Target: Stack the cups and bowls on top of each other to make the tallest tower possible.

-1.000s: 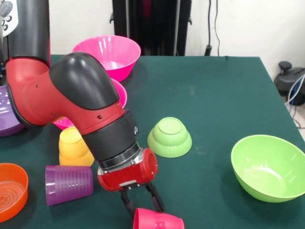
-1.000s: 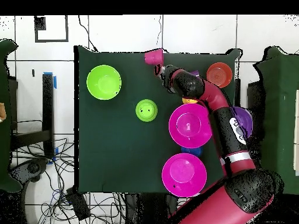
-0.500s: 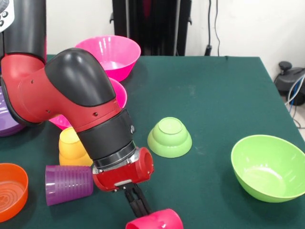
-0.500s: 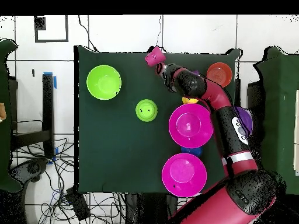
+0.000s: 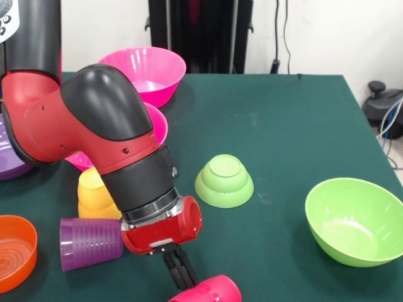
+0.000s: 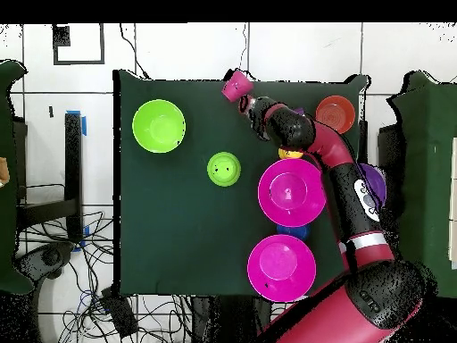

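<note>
**Inspector:** Where does the red cup (image 5: 208, 290) stand, and what of the tool (image 5: 182, 277)?

**Assessor:** The cup is at the near edge of the bench (image 5: 283, 126), tilted with its mouth toward the left. The tool's two dark fingers are drawn close together on the cup's rim, so it reads as clamped on the wall there (one finger presumably inside, though the contact itself is at the edge of the front view).

**Inspector:** How will the cup handle?

**Assessor:** By judgement: light, thin, stiff plastic, smooth and likely to slip or swing in a rim pinch. A hold across the wall near the rim suits it; too hard a squeeze might flex it.

**Inspector:** The rest of the set?

**Assessor:** The purple cup (image 5: 91, 243) lies on its side at near left, just beside the upturned yellow-orange cup (image 5: 97, 193). The small green bowl (image 5: 224, 181) sits inverted mid-bench; the lime green bowl (image 5: 354, 220) is upright at right; an orange bowl (image 5: 15, 251) is at far-left edge; a pink bowl (image 5: 143, 72) is far behind.

**Inspector:** Surface and room?

**Assessor:** Dark green cloth, likely giving some grip. A white wall and cables lie beyond.
</note>
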### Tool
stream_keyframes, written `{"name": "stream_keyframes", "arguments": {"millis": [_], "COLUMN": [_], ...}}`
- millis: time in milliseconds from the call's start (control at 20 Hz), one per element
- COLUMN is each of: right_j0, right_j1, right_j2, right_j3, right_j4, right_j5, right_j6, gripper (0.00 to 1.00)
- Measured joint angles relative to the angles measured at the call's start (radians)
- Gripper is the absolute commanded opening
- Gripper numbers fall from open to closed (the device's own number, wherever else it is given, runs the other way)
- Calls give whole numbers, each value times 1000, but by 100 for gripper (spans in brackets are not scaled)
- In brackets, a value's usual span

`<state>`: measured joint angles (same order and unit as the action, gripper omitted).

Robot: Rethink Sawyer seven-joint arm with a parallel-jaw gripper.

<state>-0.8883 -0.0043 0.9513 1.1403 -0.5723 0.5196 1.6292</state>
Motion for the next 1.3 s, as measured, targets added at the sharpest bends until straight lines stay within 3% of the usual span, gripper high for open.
{"name": "stream_keyframes", "arguments": {"millis": [1300], "right_j0": [-5], "right_j1": [2], "right_j2": [0], "right_j3": [0], "right_j4": [-20], "right_j5": [-75], "right_j6": [0], "gripper": [0]}}
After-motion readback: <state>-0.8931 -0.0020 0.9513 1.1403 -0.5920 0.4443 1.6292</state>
